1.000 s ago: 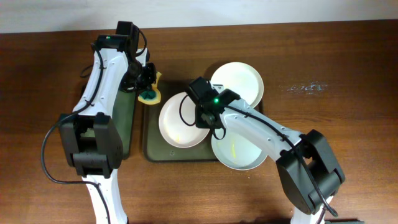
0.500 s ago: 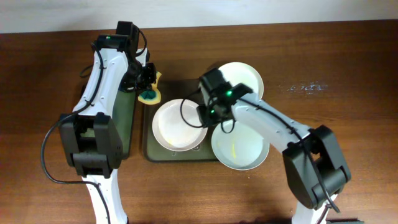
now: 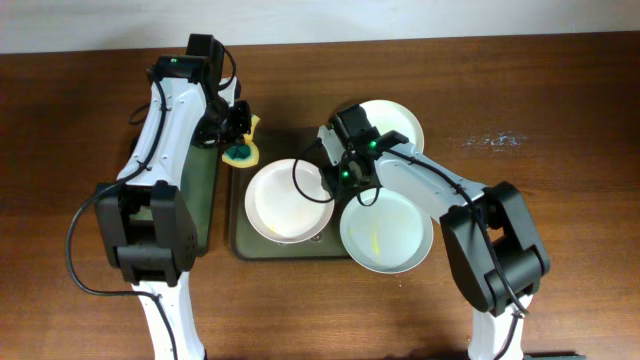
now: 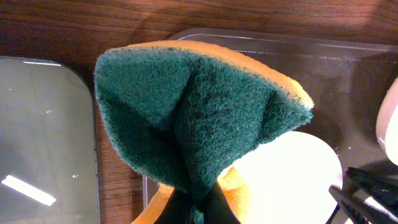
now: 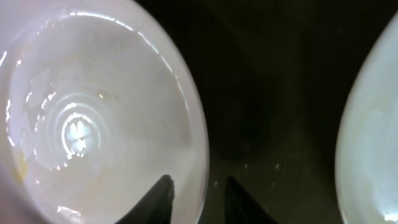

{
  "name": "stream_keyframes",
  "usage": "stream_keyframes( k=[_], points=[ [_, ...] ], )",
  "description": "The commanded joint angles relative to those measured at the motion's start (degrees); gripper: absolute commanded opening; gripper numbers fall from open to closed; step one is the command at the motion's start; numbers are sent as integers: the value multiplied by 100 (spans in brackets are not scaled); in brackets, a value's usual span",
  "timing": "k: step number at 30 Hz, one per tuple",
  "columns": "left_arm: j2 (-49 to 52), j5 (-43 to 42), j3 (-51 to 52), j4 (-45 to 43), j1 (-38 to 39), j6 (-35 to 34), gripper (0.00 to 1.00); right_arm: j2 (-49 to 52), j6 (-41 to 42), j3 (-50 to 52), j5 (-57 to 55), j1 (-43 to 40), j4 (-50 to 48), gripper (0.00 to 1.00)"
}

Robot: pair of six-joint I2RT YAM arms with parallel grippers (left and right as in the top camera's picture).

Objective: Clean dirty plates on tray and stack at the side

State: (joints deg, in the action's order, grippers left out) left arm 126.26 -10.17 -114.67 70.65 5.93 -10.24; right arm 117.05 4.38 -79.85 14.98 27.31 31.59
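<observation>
Three white plates lie on the dark olive tray (image 3: 262,247): one at the left (image 3: 280,203), one at the back right (image 3: 395,122), and one at the front right (image 3: 388,238) with a yellow smear, hanging over the tray's edge. My right gripper (image 3: 340,182) (image 5: 198,180) is open; its jaws stand narrowly apart astride the right rim of the left plate (image 5: 93,118), one finger over the inside and one outside. My left gripper (image 3: 236,138) (image 4: 199,208) is shut on a green and yellow sponge (image 3: 240,153) (image 4: 199,106) above the tray's back left corner.
A narrower dark tray (image 3: 203,190) (image 4: 43,137) lies to the left of the olive tray, under the left arm. Bare wooden table stretches to the right of the plates.
The left plate has slid a little to the left and front on the tray. My right gripper moved down to its right rim and its jaws parted. The left arm has not moved.
</observation>
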Motion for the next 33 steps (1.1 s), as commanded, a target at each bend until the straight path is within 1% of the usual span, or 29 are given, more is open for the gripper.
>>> stream_keyframes(
  k=[1, 2, 3, 6, 8, 9, 11, 12, 13, 15, 19, 23, 27, 30, 33],
  points=[
    [7, -101, -131, -11, -9, 72, 0, 236, 555, 48, -59, 4, -101, 14],
    [7, -101, -131, -11, -9, 72, 0, 251, 680, 48, -63, 4, -101, 7],
    [7, -101, -131, -11, -9, 72, 0, 254, 767, 48, -61, 4, -103, 4],
    [7, -103, -129, -9, -4, 70, 0, 254, 1158, 46, -63, 4, -127, 4],
    [7, -103, -129, -7, 9, 70, 0, 254, 1611, 48, -68, 4, -140, 4],
    [7, -103, -129, -4, 24, 70, 0, 251, 1915, 48, -122, 4, -131, 4],
    [7, -103, -129, 9, 83, 70, 0, 251, 2931, 48, -538, 11, 17, 4],
    [7, -103, -129, 11, 116, 70, 0, 251, 3300, 48, -688, 17, 70, 4],
    [7, -103, -122, 11, 162, 70, 0, 251, 3611, 48, -778, 15, 94, 4],
    [7, -101, -118, 11, 258, 70, 0, 251, 3963, 46, -796, 15, 94, 4],
    [7, -103, -24, 20, 466, 70, 0, 251, 4070, 46, -800, 15, 94, 4],
    [7, -98, 260, 7, 673, 70, 0, 251, 3823, 48, -796, 4, 98, 4],
    [7, -120, 918, -326, 769, 70, 0, 251, 3786, 48, -796, 4, 96, 4],
    [7, -214, 1456, -782, 769, 72, 0, 251, 3762, 48, -796, 4, 96, 4],
    [7, -212, 1714, -1005, 769, 72, 0, 251, 3762, 48, -796, 4, 96, 4]
  ],
)
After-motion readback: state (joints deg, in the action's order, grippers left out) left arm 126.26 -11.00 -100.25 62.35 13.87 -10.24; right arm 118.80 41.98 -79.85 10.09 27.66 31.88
